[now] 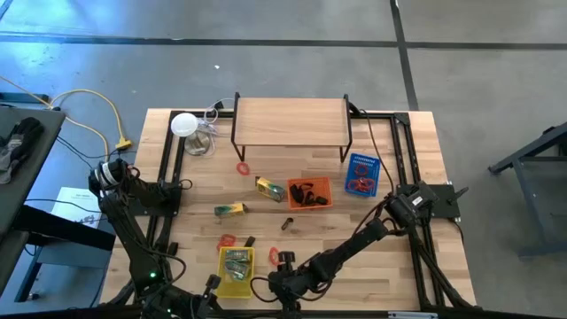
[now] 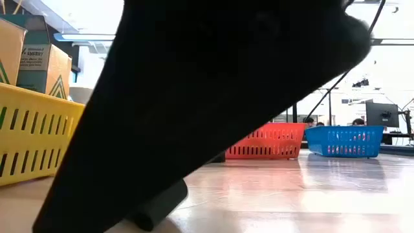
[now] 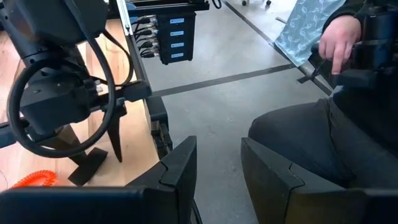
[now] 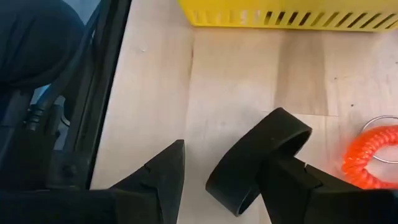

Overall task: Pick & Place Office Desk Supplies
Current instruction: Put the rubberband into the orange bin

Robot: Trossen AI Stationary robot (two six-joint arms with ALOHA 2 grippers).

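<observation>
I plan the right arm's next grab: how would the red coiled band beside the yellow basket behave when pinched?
The red coiled band looks springy and light, so it may squash or stretch. Lying flat on the wooden table, it probably won't roll, but might slide ahead of the right gripper.

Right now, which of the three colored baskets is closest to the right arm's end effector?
The yellow basket. It sits at the table's front edge just left of the right end effector, while the orange basket and blue basket are farther back.

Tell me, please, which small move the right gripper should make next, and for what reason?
Probably close the jaws. The right gripper stands open low over the table, with the black clip between its fingers, near the yellow basket. The left gripper waits by the table's edge.
</observation>
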